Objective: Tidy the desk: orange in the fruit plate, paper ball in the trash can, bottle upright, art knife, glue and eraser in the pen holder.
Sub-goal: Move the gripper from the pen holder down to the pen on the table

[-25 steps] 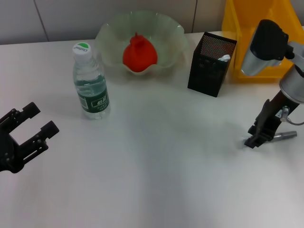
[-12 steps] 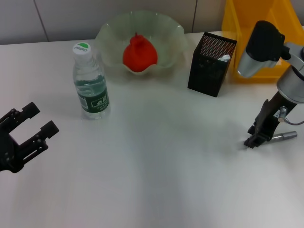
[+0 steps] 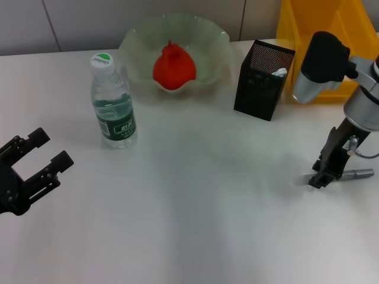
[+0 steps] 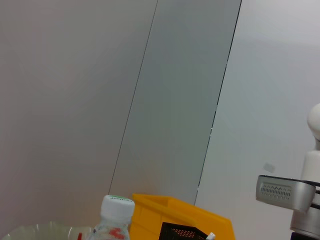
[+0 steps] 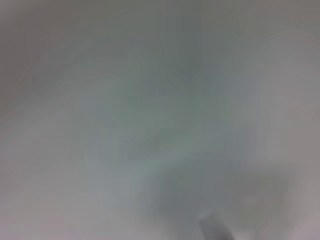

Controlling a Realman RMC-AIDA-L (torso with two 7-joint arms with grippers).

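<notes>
Your orange sits in the plate and the bottle stands upright. The right gripper is down at the grey knife on the desk, grip unclear; the left gripper idles spread wide.

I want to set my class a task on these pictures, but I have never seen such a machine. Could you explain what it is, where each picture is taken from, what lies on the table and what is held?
It is a robot with two arms, each ending in a grasping tool. The head view looks down from its head; the two wrist views come from cameras on its arms. The left tool hangs open and empty, low on the left. The right tool is down at a grey knife on the table; whether it grips it, I cannot tell. Also there: an upright bottle, an orange in a green plate, a black mesh holder and a yellow bin. The left wrist view shows mostly wall; the right wrist view shows mostly bare table.
</notes>
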